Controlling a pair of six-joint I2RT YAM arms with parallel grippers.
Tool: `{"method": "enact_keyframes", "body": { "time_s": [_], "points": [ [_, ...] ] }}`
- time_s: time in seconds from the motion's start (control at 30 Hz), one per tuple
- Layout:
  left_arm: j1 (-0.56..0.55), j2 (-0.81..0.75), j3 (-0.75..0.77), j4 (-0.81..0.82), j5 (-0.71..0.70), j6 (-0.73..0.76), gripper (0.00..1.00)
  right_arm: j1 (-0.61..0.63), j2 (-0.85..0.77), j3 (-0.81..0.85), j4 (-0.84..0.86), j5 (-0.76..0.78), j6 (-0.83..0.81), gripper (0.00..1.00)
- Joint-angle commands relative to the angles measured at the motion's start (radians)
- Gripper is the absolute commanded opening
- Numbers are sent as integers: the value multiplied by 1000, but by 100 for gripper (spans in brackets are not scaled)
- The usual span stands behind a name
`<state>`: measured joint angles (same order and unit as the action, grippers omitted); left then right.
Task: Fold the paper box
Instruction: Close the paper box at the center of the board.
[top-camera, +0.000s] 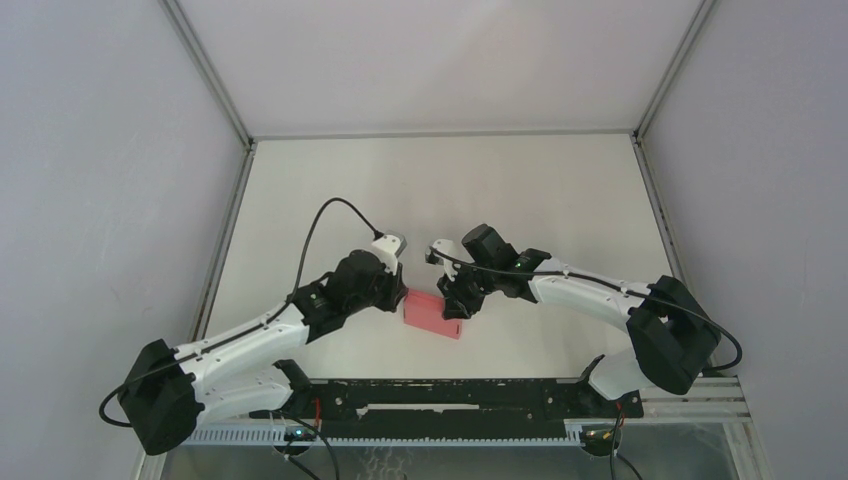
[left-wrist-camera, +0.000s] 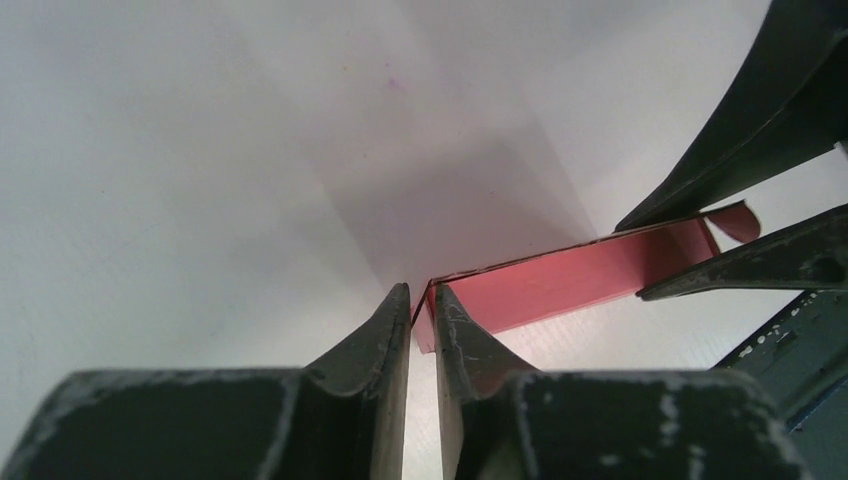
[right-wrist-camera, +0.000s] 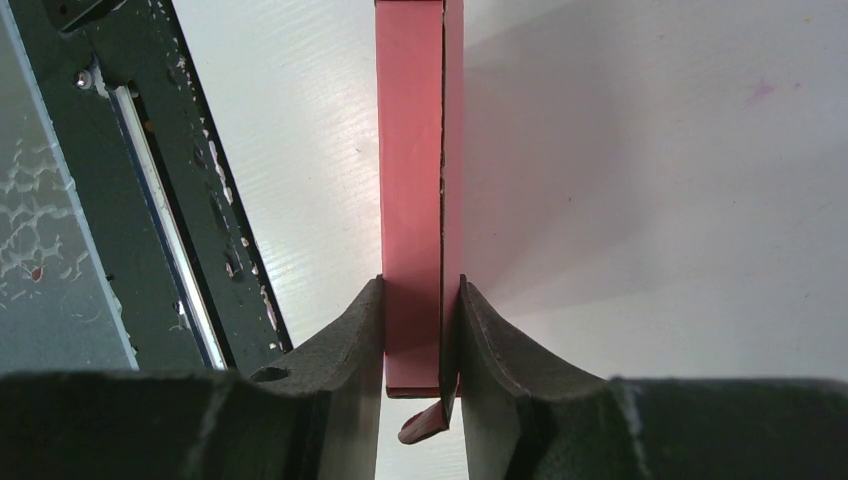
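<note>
The right gripper (right-wrist-camera: 420, 300) is clamping the paper box (right-wrist-camera: 410, 150) across its narrow body near one end. The left gripper (left-wrist-camera: 422, 305), jaws almost together, is pinching the thin edge at the opposite end. The box is sitting between the two, low over the white table (top-camera: 450, 180) in front of the arm bases.

If the arms are pulling or twisting against each other, the thin card is risking a tear or a stray crease. The left's shallow bite is also likely to slip. The small curled tab (right-wrist-camera: 422, 425) by the right fingertips is in danger of being crushed instead of tucked.

The fingers are covering both ends of the box, so I cannot tell which flaps are closed, or whether the box is touching the table.
</note>
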<state>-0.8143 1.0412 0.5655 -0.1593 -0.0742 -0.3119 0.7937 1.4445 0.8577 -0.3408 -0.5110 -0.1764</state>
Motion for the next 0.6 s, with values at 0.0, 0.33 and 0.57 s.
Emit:
{"method": "enact_keyframes", "body": {
  "time_s": [0.0,0.33,0.57],
  "points": [
    [-5,4,80,19,-13,27,22,6,4,17,32,-22,-6,14],
    [-4,6,79,16,-3,25,22,6,5,17,29,-21,-6,14],
    [-5,-3,62,16,-1,14,15,6,4,17,29,-22,-8,13]
  ]
}}
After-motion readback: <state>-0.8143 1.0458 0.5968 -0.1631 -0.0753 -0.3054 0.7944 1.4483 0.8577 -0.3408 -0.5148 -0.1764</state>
